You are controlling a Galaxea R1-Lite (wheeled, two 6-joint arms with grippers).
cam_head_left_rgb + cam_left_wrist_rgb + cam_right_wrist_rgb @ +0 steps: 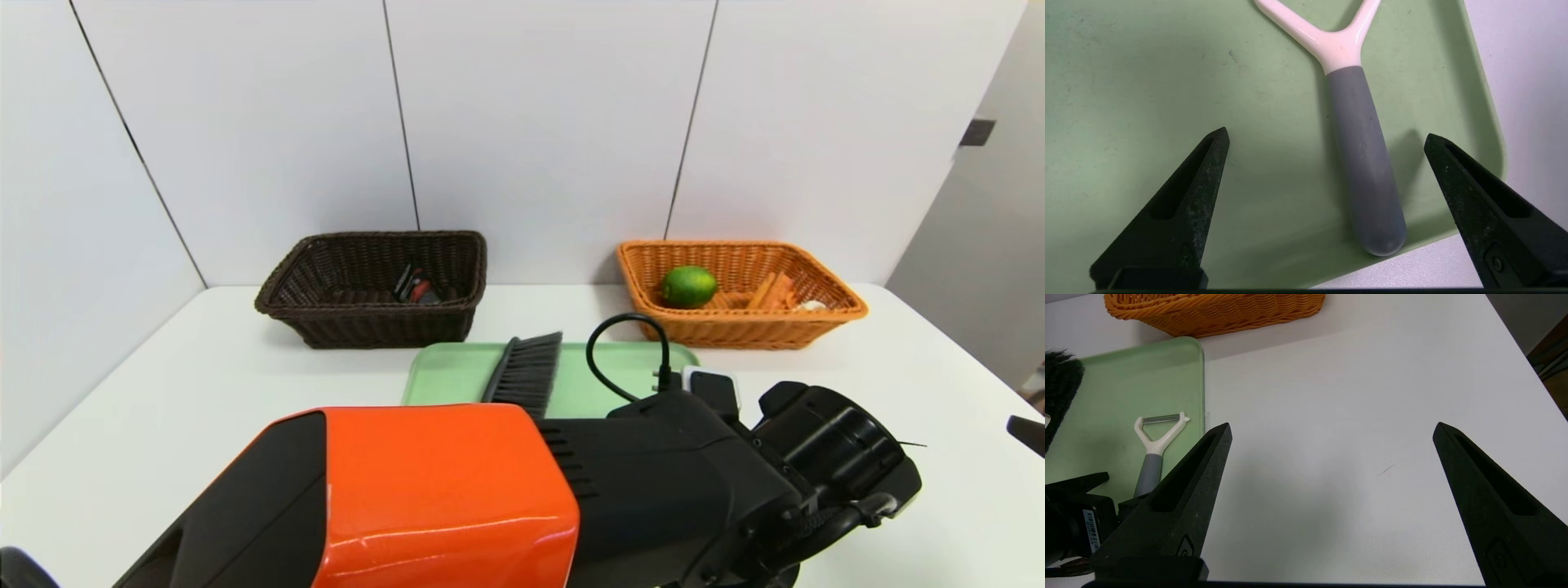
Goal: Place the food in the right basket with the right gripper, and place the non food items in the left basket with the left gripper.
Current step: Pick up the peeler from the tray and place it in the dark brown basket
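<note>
A peeler point(1359, 163) with a grey handle and a white forked head lies at a corner of the green tray point(1147, 81). My left gripper point(1326, 134) hangs open just above it, its handle lying between the two fingers without touching them. In the head view my left arm point(457, 498) covers the peeler. A black brush point(526, 371) also lies on the tray. The brown left basket point(367, 327) holds a dark and red item point(416, 287). The orange right basket point(739, 331) holds a lime point(688, 286) and orange sticks point(771, 291). My right gripper point(1332, 426) stands open over bare table, right of the tray.
The white table point(163, 408) ends at a wall close behind both baskets. A black cable point(624, 347) loops up from my left wrist over the tray. The table's right edge point(1527, 363) lies near my right gripper.
</note>
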